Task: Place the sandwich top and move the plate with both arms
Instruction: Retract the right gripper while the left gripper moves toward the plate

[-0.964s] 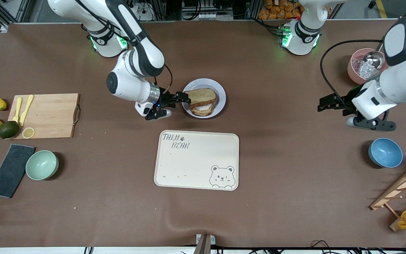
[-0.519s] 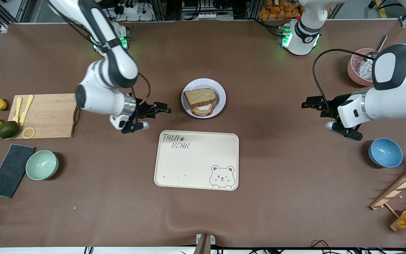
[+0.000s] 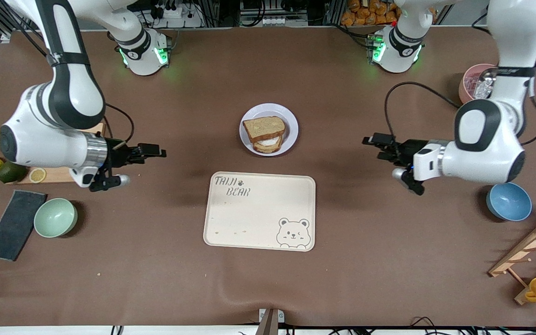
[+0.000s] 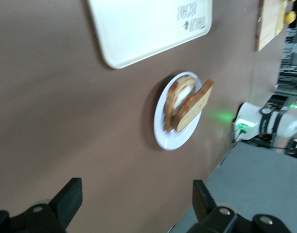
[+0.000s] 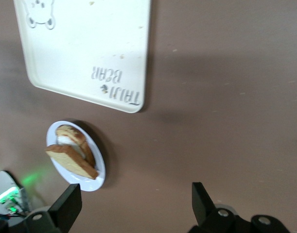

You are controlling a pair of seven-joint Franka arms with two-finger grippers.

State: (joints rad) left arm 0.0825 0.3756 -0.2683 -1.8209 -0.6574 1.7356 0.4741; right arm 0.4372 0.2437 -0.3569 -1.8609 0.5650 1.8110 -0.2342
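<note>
Both arms are glossy white with rounded joints and black panels. The left arm (image 3: pixel 486 144) and right arm (image 3: pixel 49 139) each carry a silver wrist ring, a black gripper and a looping black cable. Their round white bases (image 3: pixel 396 49) glow green.

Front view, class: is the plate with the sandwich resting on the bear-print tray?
No, the plate sits on the brown table, apart from the bear-print tray and farther from the front camera.
</note>
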